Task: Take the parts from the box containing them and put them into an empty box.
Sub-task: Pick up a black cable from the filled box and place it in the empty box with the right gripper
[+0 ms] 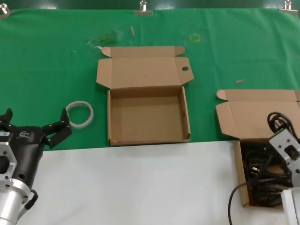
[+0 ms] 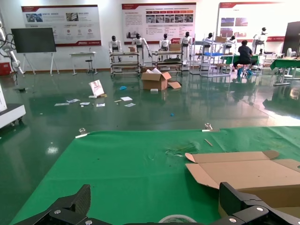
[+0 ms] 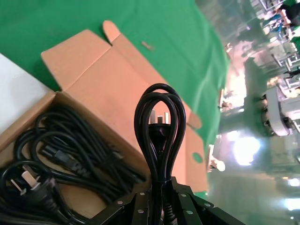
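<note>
While the right gripper [image 3: 157,199] hangs above the box of cables [image 1: 246,187] at the right edge of the counter [image 1: 140,183], it is clamped on one coiled power cable [image 3: 157,122], lifted clear of the rest. In the right wrist view that bundle runs straight out from the fingers as a long narrow loop, its rounded bend farthest from the gripper and its plug [image 3: 158,123] lying inside the loop, prongs toward the bend. In the head view the same coil shows as a small black loop [image 1: 277,121] above the wrist housing, in front of the box's raised lid [image 1: 253,112].

More cables [image 3: 56,154] lie tangled in the tray below, their strands running mostly along the box's length; how many there are cannot be counted, but at least one further plug [image 3: 26,180] shows, lying flat with its prongs up.

There are two cardboard boxes. The second one, the empty box [image 1: 147,117], sits at mid-counter on the green cloth [image 1: 47,61], well apart from the first, with its lid folded back away from the robot and one round hole [image 1: 184,69] through the right side flap.

The left gripper [image 1: 33,126] hovers well above the surface at the left with its fingers spread wide and holding nothing. One white tape ring [image 1: 79,114] lies flat on the cloth just beside it, between it and the empty box.
</note>
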Controlling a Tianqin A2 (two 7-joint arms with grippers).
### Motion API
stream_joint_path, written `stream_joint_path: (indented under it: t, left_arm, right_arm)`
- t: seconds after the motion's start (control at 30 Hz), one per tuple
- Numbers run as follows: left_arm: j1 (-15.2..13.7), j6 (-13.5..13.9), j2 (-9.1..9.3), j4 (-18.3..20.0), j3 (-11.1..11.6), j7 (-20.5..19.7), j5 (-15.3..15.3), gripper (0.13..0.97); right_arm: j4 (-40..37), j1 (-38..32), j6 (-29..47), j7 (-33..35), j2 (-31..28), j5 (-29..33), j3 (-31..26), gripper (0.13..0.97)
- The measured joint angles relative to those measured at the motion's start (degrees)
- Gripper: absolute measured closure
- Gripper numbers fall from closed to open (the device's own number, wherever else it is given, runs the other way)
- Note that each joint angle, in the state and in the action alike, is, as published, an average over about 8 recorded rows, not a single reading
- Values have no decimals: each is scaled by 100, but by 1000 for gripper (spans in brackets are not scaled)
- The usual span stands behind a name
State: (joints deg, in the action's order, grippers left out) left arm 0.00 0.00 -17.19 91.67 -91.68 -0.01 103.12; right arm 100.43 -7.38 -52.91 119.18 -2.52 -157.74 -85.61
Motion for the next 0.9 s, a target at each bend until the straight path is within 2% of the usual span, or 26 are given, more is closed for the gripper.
stream_joint_path:
  t: [0.2, 0.4, 0.67, 0.9]
  left_arm:
    - [0, 0, 0, 0, 0, 0, 0, 132]
    - [0, 0, 0, 0, 0, 0, 0, 132]
    - [0, 0, 0, 0, 0, 0, 0, 132]
    - [0, 0, 0, 0, 0, 0, 0, 132]
  right_arm:
    - [678, 3, -421, 19, 3, 0, -342, 892]
    - [1034, -223, -534, -696, 1, 0, -1323, 892]
    - [635, -918, 21, -2036, -1, 0, -2826, 892]
    - [-33, -1375, 608, -2697, -7, 0, -3541, 894]
